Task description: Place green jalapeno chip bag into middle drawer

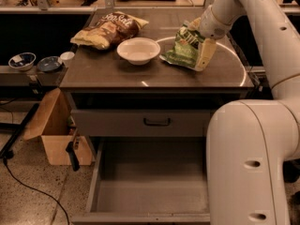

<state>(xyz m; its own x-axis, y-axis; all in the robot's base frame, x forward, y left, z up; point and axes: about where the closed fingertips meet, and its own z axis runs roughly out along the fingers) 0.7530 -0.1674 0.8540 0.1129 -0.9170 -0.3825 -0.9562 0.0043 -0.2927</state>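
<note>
The green jalapeno chip bag (183, 50) is on the right of the counter top, its upper edge lifted toward my wrist. My gripper (200, 54) reaches down from the upper right and is open at the bag's right side. One pale finger (206, 55) shows beside the bag; the other shows partly at its top edge. The middle drawer (150, 191) stands pulled open and empty low in the view, below and in front of the counter.
A white bowl (138, 49) sits just left of the bag. A larger brown-and-yellow chip bag (108, 29) lies at the back left. A closed grey drawer front with a dark handle (157, 122) is above the open drawer. A cardboard box (54, 135) stands on the floor at left. My white arm (251, 163) fills the lower right.
</note>
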